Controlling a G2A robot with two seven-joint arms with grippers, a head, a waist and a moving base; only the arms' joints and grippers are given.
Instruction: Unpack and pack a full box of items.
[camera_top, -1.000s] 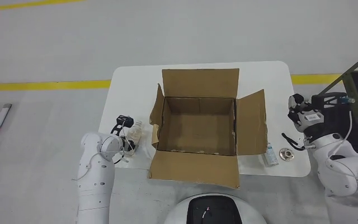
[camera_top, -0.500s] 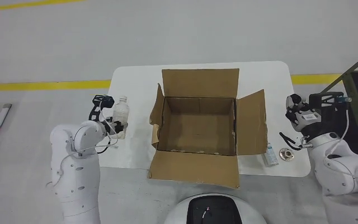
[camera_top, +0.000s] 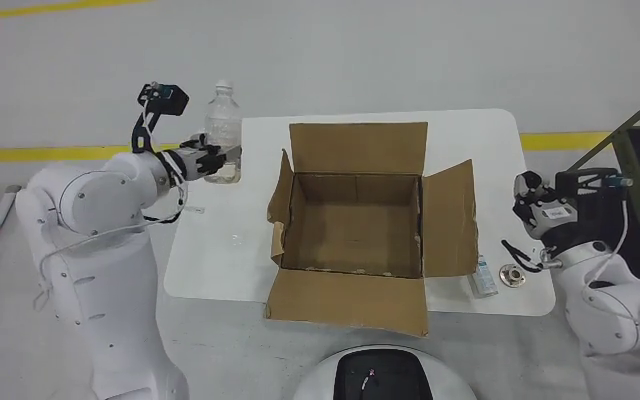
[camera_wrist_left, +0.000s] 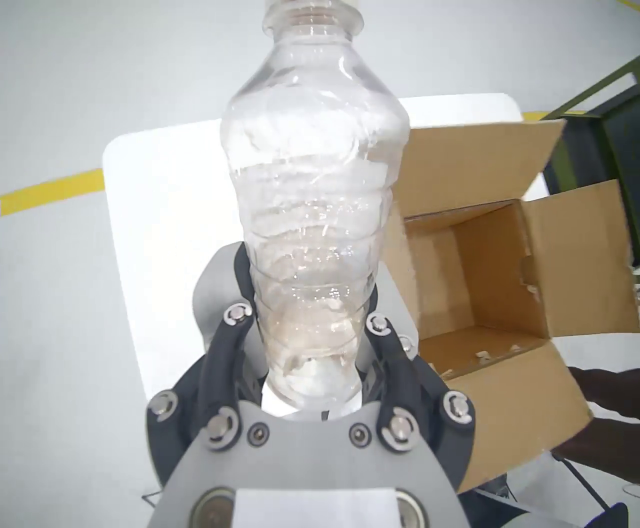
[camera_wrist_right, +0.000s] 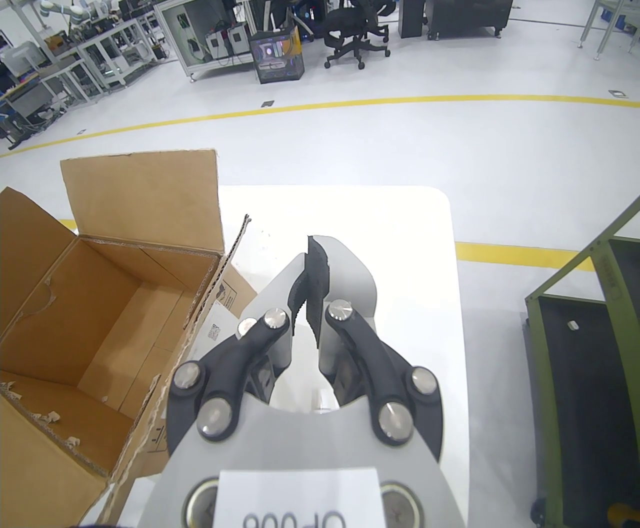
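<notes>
Packing is starting: the left gripper (camera_top: 215, 160), clenching a clear plastic water bottle (camera_top: 223, 128), is lifting it off the left edge of the white tabletop (camera_top: 470, 135) to above the far-left corner, beside the open brown cardboard box (camera_top: 350, 230). The right gripper (camera_wrist_right: 310, 280) is idling, pinched together on nothing.

Blocked mid-table by open brown cardboard box (camera_top: 350, 225), flaps spread open. Open from above into cavity. Room to pass over left strip of white rectangular table (camera_top: 215, 260). Narrowed at right near edge by small pale lying bottle (camera_top: 483, 278) and round metal disc (camera_top: 513, 274).
</notes>
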